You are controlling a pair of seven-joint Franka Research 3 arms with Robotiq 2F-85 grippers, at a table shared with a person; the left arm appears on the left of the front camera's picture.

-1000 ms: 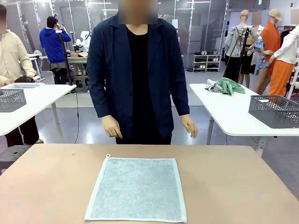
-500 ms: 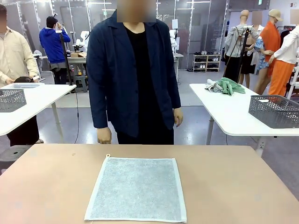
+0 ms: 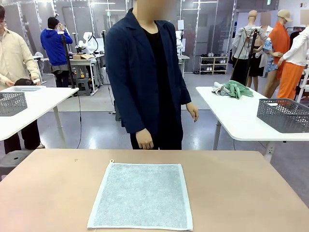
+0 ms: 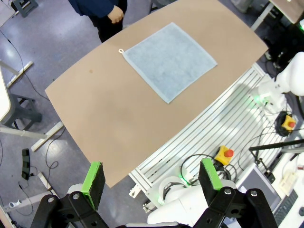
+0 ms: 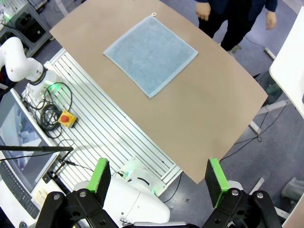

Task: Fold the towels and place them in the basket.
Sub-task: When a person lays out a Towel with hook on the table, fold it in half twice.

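**Front view:** One pale blue-grey square terry towel (image 3: 141, 195) lies flat at the middle of the tan table (image 3: 241, 193). A person in a navy jacket (image 3: 145, 72) stands at the far edge. Side tables carry a left grey mesh basket (image 3: 11, 103) and a right grey mesh basket (image 3: 284, 115).

**Left wrist view:** The left gripper (image 4: 152, 173) hangs high above the towel, fingers spread and empty.

**Right wrist view:** The right gripper (image 5: 157, 175) is likewise parted, holding nothing.

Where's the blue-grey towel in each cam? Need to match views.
Front view: towel spread flat, low centre, on the table.
Left wrist view: upper centre, turned diamond-wise.
Right wrist view: upper centre, diamond-wise.
Shared landmark: corner loop on the towel's corner towards the person; left tip, top tip.
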